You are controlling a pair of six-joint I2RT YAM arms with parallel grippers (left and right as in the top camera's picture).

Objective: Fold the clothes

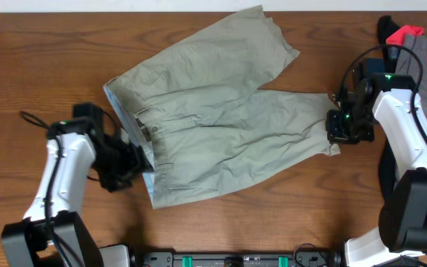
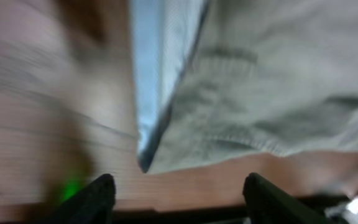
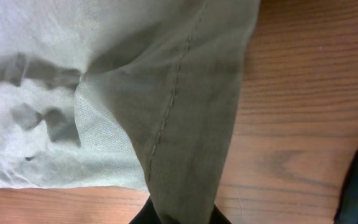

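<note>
We see the left gripper (image 1: 144,165) set low beside the waistband of the shorts (image 1: 206,111), jaws wide and empty. The right gripper (image 1: 333,132) points almost straight down, jaws pinching a leg hem.

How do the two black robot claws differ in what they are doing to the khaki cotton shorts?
The right gripper is pinched on a leg hem of the khaki cotton shorts; the left gripper is open, holding nothing. The right gripper is at the leg end, the left gripper beside the pale blue waistband lining. Both sit at the shorts' edges on the brown wooden table.
</note>
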